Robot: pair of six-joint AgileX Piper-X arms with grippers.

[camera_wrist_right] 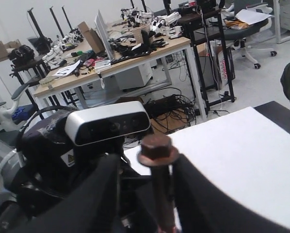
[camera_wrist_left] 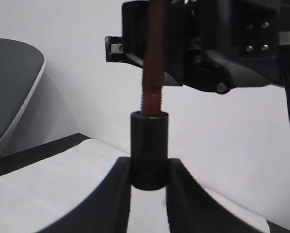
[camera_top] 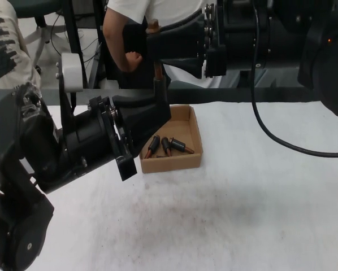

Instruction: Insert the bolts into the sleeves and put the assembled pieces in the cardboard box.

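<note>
My left gripper (camera_wrist_left: 149, 164) is shut on a short black sleeve (camera_wrist_left: 149, 150), held upright. A copper bolt (camera_wrist_left: 152, 58) comes down from above, and its threaded tip (camera_wrist_left: 152, 103) sits in the sleeve's mouth. My right gripper (camera_wrist_right: 152, 170) is shut on that bolt just below its hex head (camera_wrist_right: 155, 150). In the high view both grippers meet above the back left corner of the cardboard box (camera_top: 195, 122), the right gripper (camera_top: 153, 44) over the left gripper (camera_top: 157, 107). Three assembled pieces (camera_top: 166, 145) lie in the box.
White cloth covers the bench (camera_top: 242, 214), with open room in front of and to the right of the box. A black cable (camera_top: 276, 141) hangs from the right arm over the bench at the right. The left arm's body (camera_top: 56, 152) crowds the left side.
</note>
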